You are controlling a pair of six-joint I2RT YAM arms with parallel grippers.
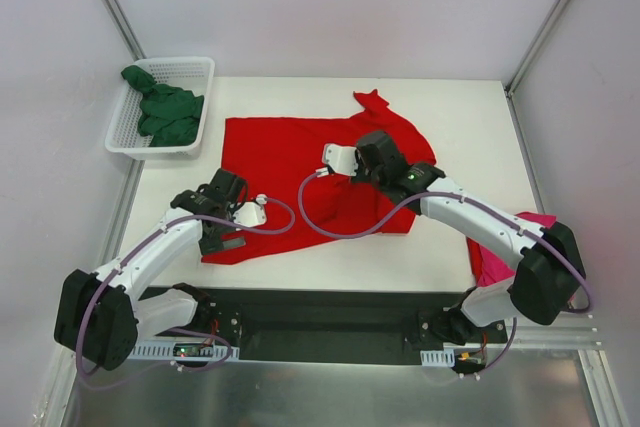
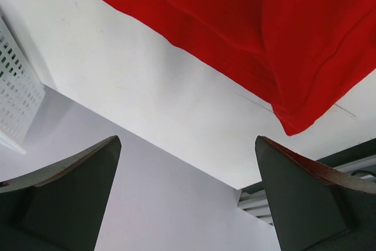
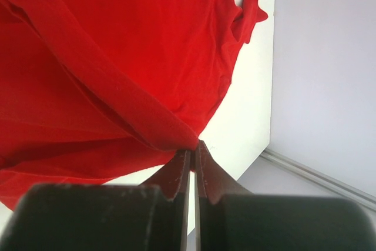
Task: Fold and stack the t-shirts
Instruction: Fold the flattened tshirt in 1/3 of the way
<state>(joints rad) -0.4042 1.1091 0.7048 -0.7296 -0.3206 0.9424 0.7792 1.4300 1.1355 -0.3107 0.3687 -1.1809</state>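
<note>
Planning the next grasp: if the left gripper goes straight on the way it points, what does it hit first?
Left gripper probably meets bare table, beside the red t-shirt's corner; depth unclear.

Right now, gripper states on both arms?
left gripper: open, holding nothing.
right gripper: shut on a fold of the red t-shirt.

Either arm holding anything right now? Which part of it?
Right gripper is shut on the red t-shirt, pinching a folded, hem-like band. Left gripper is open, holding nothing.
</note>
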